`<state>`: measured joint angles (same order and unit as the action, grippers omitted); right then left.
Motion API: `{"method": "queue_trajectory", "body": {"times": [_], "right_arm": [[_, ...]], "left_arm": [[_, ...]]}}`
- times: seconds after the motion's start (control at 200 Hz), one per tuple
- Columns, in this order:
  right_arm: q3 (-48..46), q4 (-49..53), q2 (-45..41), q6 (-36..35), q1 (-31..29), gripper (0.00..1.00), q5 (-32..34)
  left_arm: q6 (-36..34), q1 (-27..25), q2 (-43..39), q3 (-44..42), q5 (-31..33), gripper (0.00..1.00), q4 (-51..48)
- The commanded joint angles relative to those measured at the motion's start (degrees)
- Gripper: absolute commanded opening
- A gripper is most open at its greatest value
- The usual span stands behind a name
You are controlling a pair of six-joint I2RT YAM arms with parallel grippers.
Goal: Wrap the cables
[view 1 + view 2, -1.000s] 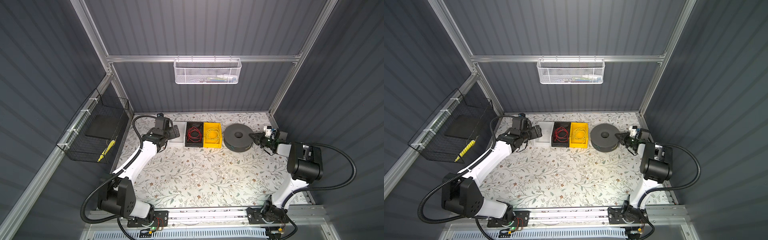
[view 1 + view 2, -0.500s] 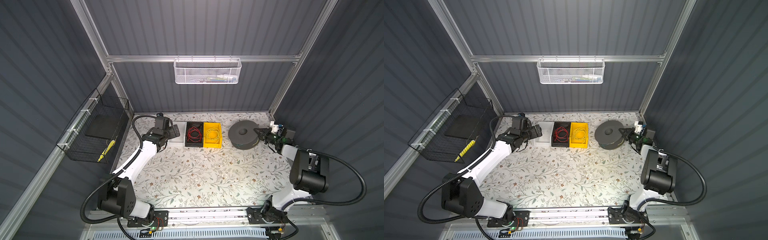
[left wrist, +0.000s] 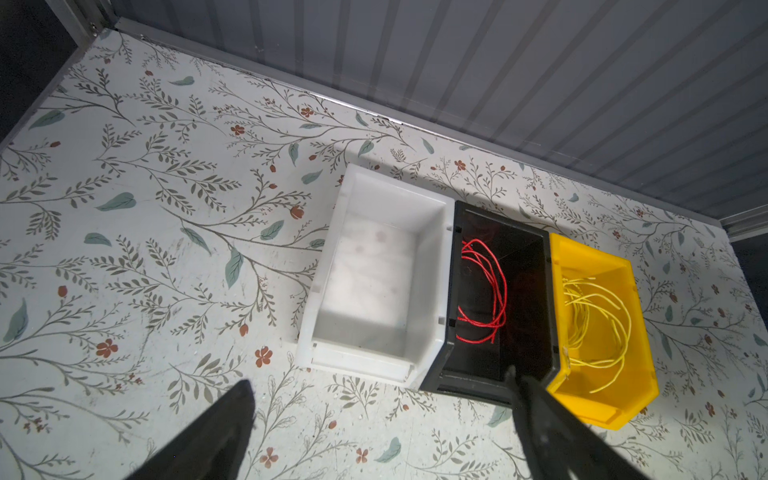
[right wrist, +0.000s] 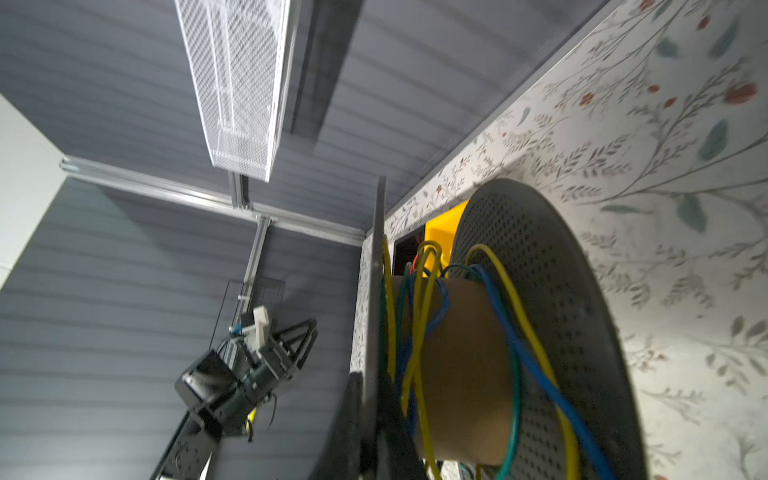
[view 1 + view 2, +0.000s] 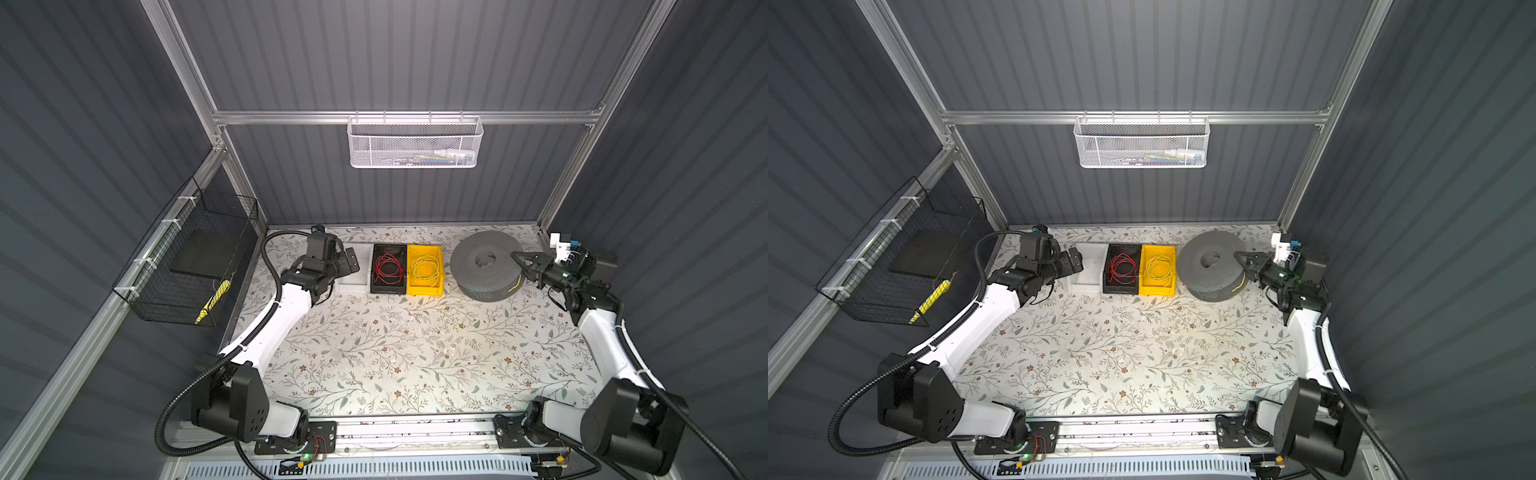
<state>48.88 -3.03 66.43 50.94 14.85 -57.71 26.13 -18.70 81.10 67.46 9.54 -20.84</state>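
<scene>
Right jaws tight on grey spool rim, left jaws wide

Grey perforated spool before floral desk. Yellow, blue and green cables looped loosely round cardboard core. Right tool pinching near flange edge. Yellow bin behind.

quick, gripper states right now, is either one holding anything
left gripper: open, holding nothing
right gripper: closed on the rim of the grey spool
</scene>
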Motion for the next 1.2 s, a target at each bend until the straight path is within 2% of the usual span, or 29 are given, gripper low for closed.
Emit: {"method": "queue_trajectory", "body": {"times": [0.0, 0.135, 0.205, 0.305, 0.385, 0.42, 0.51, 0.635, 0.805, 0.87, 0.9, 0.965, 1.036, 1.196], "right_arm": [[-3.3, 8.0, -5.6, -1.3, -8.3, 0.0, -1.3], [-11.1, -2.4, -7.1, 7.0, -20.8, 0.0, 4.1], [-13.6, -6.3, -6.1, 8.6, -25.9, 0.0, 7.7], [-16.0, -12.9, -0.2, 9.4, -32.2, 0.0, 9.8], [-19.2, -25.6, 6.3, 14.1, -35.4, 0.0, 9.6], [-19.9, -30.5, 9.3, 15.5, -36.3, 0.0, 9.2], [-19.1, -34.7, 14.9, 15.6, -38.4, 0.0, 9.2], [-19.1, -37.7, 20.0, 15.5, -39.4, 0.0, 9.1], [-22.1, -43.0, 26.0, 15.4, -39.5, 0.0, 9.5], [-23.6, -45.9, 28.4, 15.5, -39.5, 0.0, 9.7], [-23.9, -47.0, 29.4, 15.5, -39.5, 0.0, 9.5], [-23.9, -48.2, 30.9, 15.5, -39.5, 0.02, 8.9], [-23.9, -48.4, 31.8, 14.0, -39.5, 0.1, 9.2], [-22.6, -46.3, 33.9, 11.0, -39.5, 0.14, 9.5]], "left_arm": [[-1.5, 0.2, -0.2, 2.5, -2.2, 0.98, -5.0], [-2.6, 0.2, 1.4, 5.2, -5.6, 0.97, -10.1], [-3.1, 0.2, 2.1, 6.5, -7.2, 0.96, -12.5], [-3.9, 0.2, 2.6, 6.9, -9.5, 0.96, -13.9], [-4.2, 0.2, 3.5, 7.7, -10.7, 0.94, -15.4], [-4.2, 0.2, 3.9, 8.2, -11.0, 0.94, -16.3], [-4.2, 0.1, 4.2, 8.8, -11.1, 0.93, -17.2], [-3.7, 0.1, 4.4, 9.1, -11.3, 0.93, -17.2], [-2.1, -0.4, 8.1, 11.1, -14.8, 0.89, -17.9], [-2.0, -1.1, 11.0, 12.9, -16.4, 0.83, -19.2], [-2.1, -1.6, 12.8, 16.4, -16.1, 0.82, -21.0], [-3.0, -2.6, 16.5, 20.8, -15.7, 0.83, -25.1], [-3.3, -3.4, 18.9, 23.6, -15.9, 0.84, -26.1], [-1.0, -4.2, 24.7, 29.9, -18.5, 0.84, -26.9]]}}
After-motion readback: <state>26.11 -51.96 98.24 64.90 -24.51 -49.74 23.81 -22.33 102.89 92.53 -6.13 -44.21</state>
